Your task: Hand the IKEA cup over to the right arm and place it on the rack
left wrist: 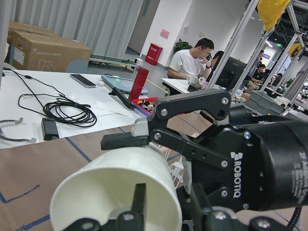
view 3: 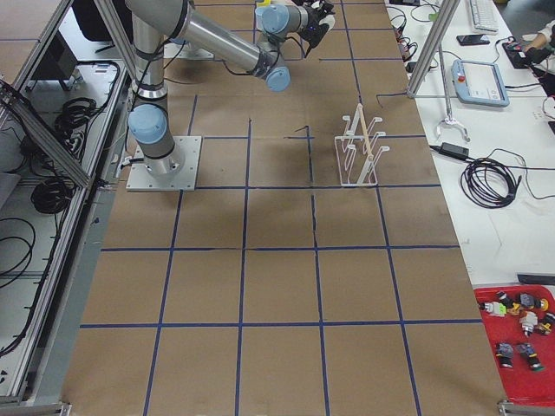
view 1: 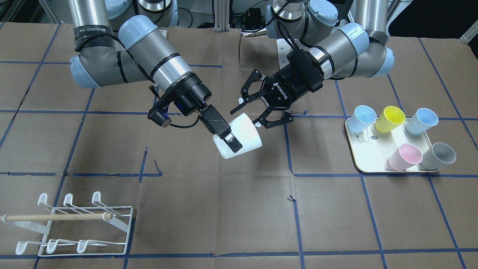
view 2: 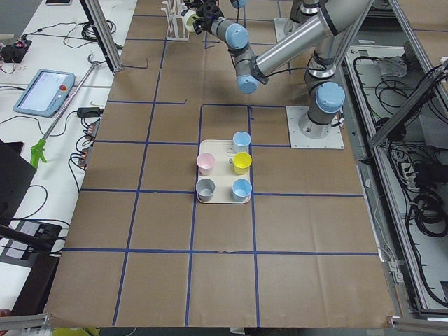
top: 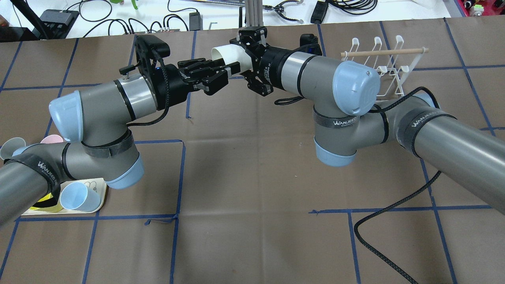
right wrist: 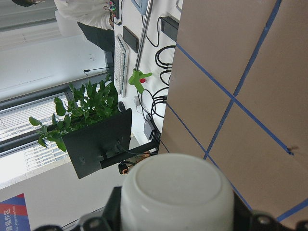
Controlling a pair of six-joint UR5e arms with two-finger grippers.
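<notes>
The white IKEA cup hangs on its side above the middle of the table. My right gripper is shut on its wall near the base, and that base fills the bottom of the right wrist view. The cup's mouth faces my left gripper, which is open, its fingertips just off the rim. From overhead the cup lies between the two grippers. The white wire rack with its wooden dowel stands empty near the table's far edge, on the right arm's side.
On the left arm's side a cream tray holds several coloured cups. A loose black cable trails over the table under the right arm. People sit at desks beyond the table in the left wrist view.
</notes>
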